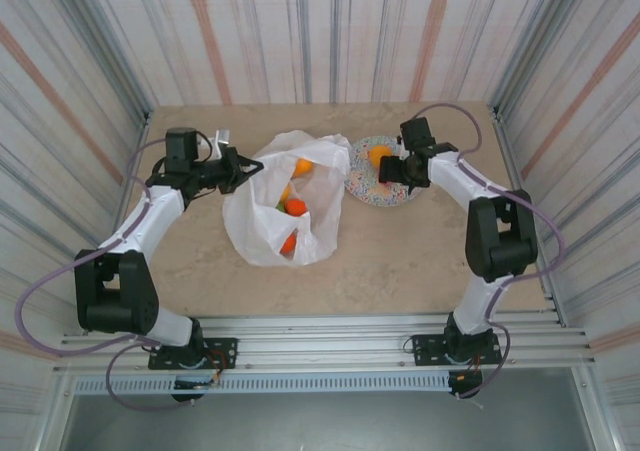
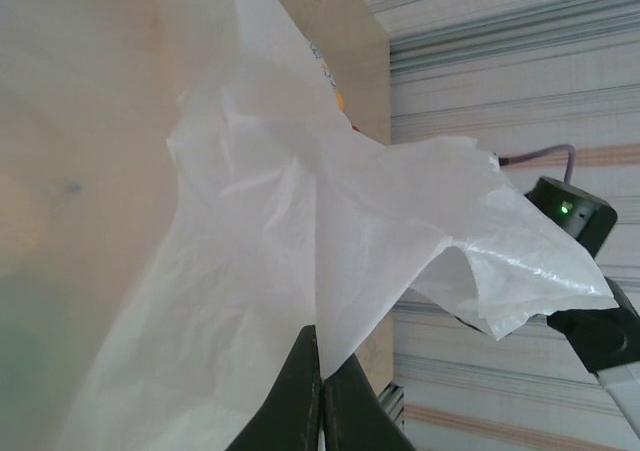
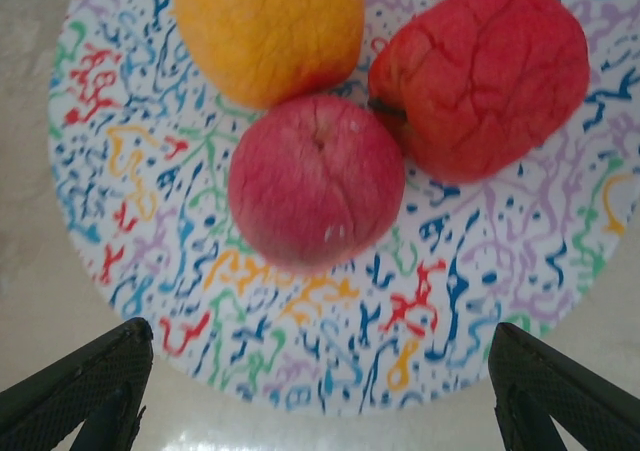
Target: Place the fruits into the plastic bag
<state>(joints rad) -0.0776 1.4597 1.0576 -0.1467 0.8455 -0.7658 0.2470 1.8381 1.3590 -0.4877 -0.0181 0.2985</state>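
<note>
Three rounded fruits [image 3: 315, 186] lie on the speckled multicoloured plate [image 3: 480, 301], just beyond the spread right jaws; left jaws clench an edge of the crinkly white plastic bag [image 2: 280, 271].

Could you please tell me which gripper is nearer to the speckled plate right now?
Right. The right gripper hovers open directly above the plate, by the fruits on it. The left gripper is across the plastic bag from it, pinching the bag's edge.
</note>
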